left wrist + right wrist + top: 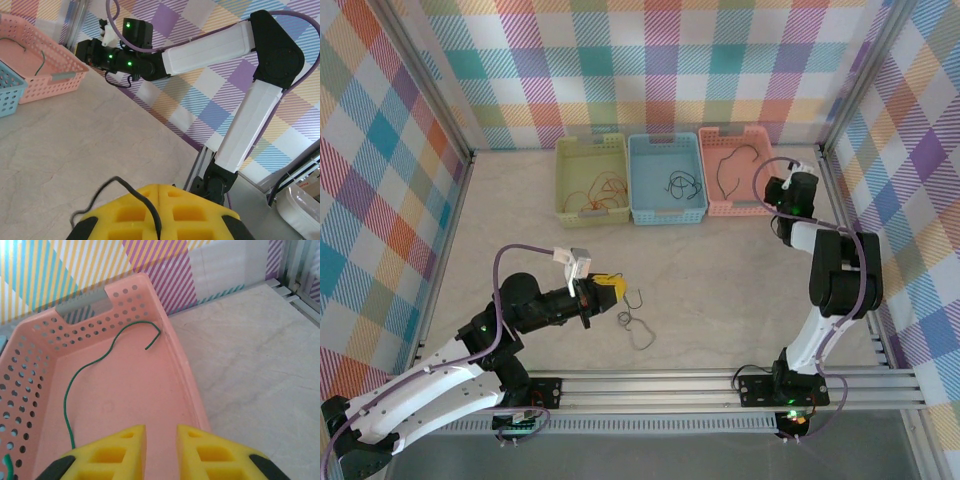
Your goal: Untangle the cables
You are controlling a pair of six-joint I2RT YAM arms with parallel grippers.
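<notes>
Pale tabletop (740,290), 3 baskets (667,216), black cable (633,320).

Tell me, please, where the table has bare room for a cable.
Bare: the strip between the baskets and the left fingers, and the stretch from the loose cables to the right arm. Crowded: around those cables.

The green cable (67,390) runs down behind the right fingers (117,452), so its lower end is hidden. The black cable (120,179) is blurred where it meets the left fingers (125,215). The picture's edge cuts off the blue basket (9,92).
</notes>
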